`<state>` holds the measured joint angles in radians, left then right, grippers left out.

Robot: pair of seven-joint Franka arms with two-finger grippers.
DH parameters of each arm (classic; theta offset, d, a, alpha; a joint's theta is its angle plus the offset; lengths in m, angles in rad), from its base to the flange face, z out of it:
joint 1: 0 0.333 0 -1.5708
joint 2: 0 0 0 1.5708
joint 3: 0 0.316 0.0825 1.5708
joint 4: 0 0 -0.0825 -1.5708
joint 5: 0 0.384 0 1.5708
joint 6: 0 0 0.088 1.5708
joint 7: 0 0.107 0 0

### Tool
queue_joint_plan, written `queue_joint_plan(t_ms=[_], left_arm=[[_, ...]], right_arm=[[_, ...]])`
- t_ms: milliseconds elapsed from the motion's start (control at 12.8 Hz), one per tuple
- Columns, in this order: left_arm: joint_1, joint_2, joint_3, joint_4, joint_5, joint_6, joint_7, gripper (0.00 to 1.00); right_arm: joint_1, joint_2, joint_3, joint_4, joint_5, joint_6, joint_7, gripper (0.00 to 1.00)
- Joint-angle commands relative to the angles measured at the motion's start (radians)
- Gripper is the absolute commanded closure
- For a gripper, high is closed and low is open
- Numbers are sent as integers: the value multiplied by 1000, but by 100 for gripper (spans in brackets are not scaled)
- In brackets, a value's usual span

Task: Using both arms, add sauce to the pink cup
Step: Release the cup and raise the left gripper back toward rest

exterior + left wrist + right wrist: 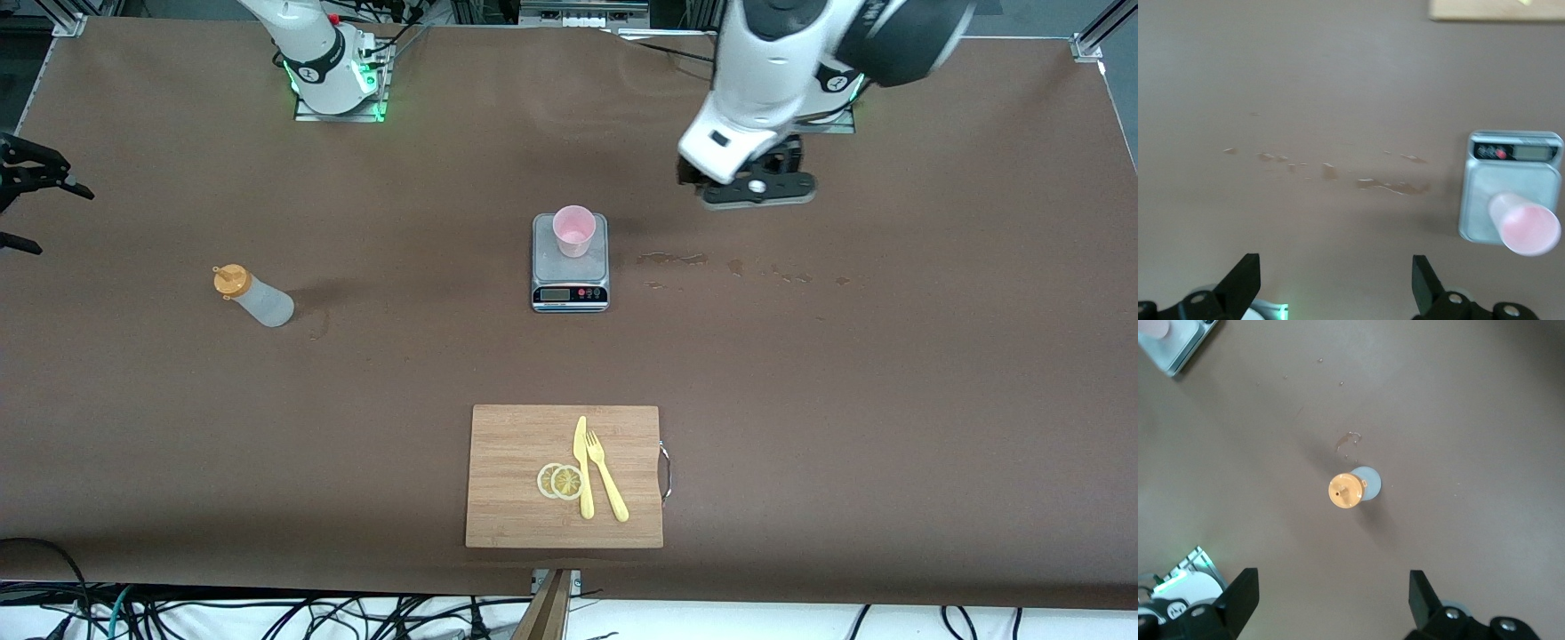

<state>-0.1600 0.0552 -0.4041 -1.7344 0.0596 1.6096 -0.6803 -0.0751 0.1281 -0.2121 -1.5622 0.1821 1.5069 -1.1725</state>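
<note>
The sauce bottle [253, 298] stands alone toward the right arm's end of the brown table [889, 400]. The pink cup [573, 230] sits on the grey kitchen scale [570, 276], likely so the sauce can be weighed. The right gripper [1331, 600] hangs wide open above the bottle. The left gripper [1336, 283], also wide open, hangs over wet spills [673, 259] beside the scale.

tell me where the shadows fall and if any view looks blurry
Front view: the sauce bottle casts a soft shadow toward the scale. Left wrist view: the pink cup looks slightly smeared. Right wrist view: the bottle is crisp, with a faint shadow beside it.
</note>
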Motion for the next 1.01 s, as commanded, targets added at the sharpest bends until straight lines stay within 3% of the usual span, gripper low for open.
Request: queue_joint_plan(t_ms=[0, 311, 623, 934], left_arm=[[10, -29, 83, 33, 5, -50, 100, 0], [20, -60, 285, 33, -95, -74, 460, 0], [20, -58, 456, 30, -78, -68, 752, 0], [52, -52, 472, 94, 43, -40, 763, 0]], right_arm=[[-78, 48, 2, -34, 112, -5, -204, 0], [-169, 125, 2, -120, 259, 18, -499, 0], [-230, 237, 0, -134, 387, 18, -792, 0], [-255, 349, -1, -144, 520, 18, -1013, 0]])
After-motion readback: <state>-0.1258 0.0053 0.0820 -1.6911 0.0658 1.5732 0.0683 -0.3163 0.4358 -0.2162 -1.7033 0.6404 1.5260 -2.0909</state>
